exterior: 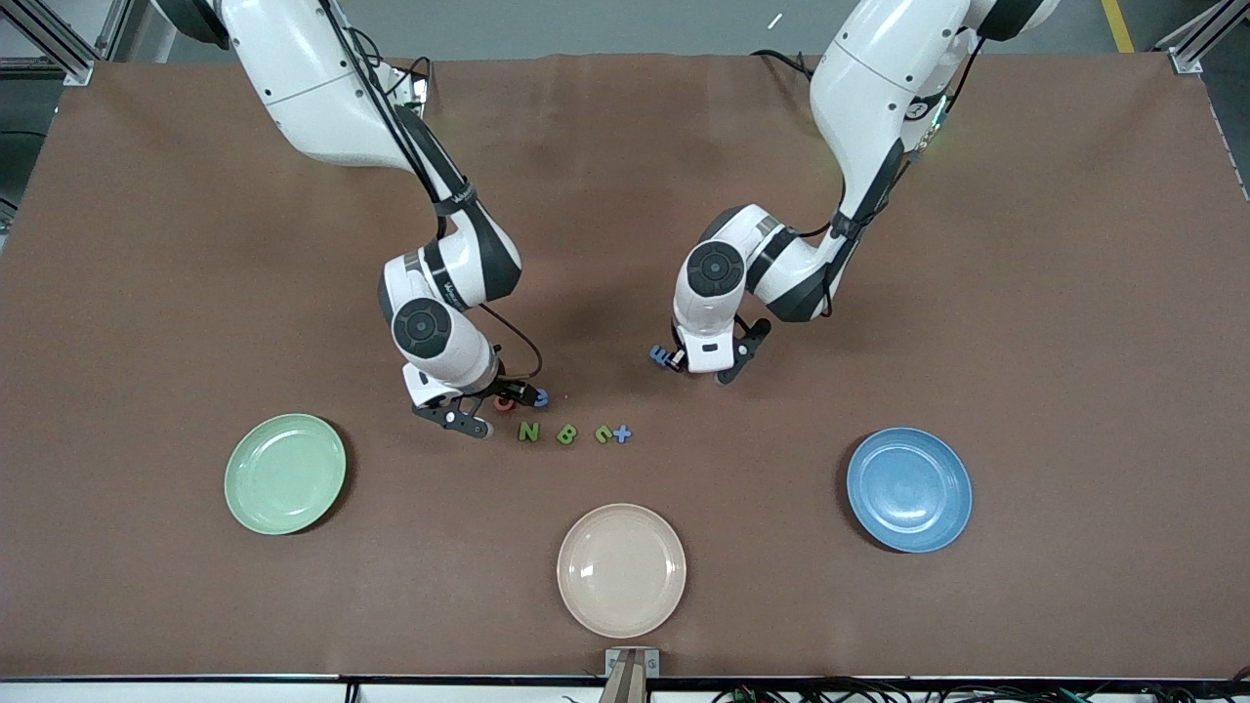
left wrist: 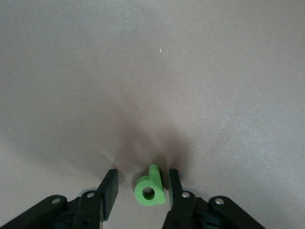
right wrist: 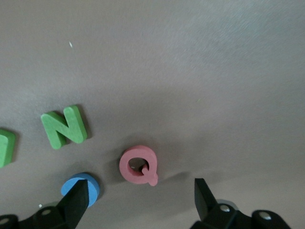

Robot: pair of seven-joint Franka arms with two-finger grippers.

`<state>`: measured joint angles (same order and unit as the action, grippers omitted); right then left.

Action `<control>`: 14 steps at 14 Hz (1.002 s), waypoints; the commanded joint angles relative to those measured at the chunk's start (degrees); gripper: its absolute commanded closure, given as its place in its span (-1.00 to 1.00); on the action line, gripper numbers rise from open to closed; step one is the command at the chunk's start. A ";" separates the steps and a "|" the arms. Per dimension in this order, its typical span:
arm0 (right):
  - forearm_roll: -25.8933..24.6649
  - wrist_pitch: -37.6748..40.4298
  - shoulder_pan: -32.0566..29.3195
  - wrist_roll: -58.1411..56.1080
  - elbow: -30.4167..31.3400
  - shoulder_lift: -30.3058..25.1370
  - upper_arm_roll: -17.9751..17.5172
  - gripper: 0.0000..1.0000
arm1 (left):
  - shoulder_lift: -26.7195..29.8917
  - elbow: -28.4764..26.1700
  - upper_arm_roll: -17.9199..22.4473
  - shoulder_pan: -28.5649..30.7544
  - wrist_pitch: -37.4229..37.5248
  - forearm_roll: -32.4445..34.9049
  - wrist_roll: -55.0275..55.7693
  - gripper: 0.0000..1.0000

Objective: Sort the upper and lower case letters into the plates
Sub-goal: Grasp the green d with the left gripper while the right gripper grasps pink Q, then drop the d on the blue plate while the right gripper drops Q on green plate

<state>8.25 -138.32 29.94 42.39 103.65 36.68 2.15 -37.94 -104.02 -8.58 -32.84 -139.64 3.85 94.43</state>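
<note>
A pale mint plate (exterior: 285,474) lies empty toward the right arm's end of the brown surface (exterior: 977,244). Just past it the right hand (exterior: 503,410) is low over the surface, fingers spread wide on either side of a red Q (right wrist: 138,164), gripping nothing. A small blue letter (right wrist: 81,188) lies by one fingertip, close enough to crowd it.

A row of 4 letters lies slightly nearer the front camera: green N (exterior: 528,432), green B (exterior: 566,434), a green curved letter (exterior: 604,434) and a blue cross-shaped letter (exterior: 622,433), the last 2 touching. A cream plate (exterior: 621,569), also empty, lies nearest the front camera.

Farther from the camera than the row, the left hand (exterior: 703,369) is down at the surface with a blue E (exterior: 666,357) just beside it. Its wrist view shows what the front view hides: a green looped letter (left wrist: 150,191) between partly open fingers, against one finger and clear of the other. The right wrist view alone shows the Q plainly; from the front it is a red speck under the hand.

A speckled blue plate (exterior: 909,488) lies empty toward the left arm's end. Grey floor and metal framing edge the surface
</note>
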 commanded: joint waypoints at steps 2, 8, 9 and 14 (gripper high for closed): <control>0.63 -0.72 0.47 0.24 0.85 -0.21 0.66 -0.73 | -0.47 0.75 0.40 0.32 -0.02 1.33 -0.03 1.00; 0.45 -0.72 0.56 0.15 0.77 0.32 0.75 -0.25 | 4.45 3.81 6.03 3.03 3.57 3.88 -13.18 1.00; 0.45 -0.81 0.65 0.33 0.77 0.32 0.75 -0.25 | 4.89 4.87 6.03 5.05 4.98 3.88 -17.22 1.00; 0.45 -0.90 0.82 0.33 0.68 0.41 0.75 0.36 | 5.25 5.84 6.03 17.26 6.13 8.43 -40.60 0.99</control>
<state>8.22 -138.50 30.22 42.34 103.71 37.25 2.61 -32.83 -98.20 -1.96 -19.28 -134.24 9.02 60.62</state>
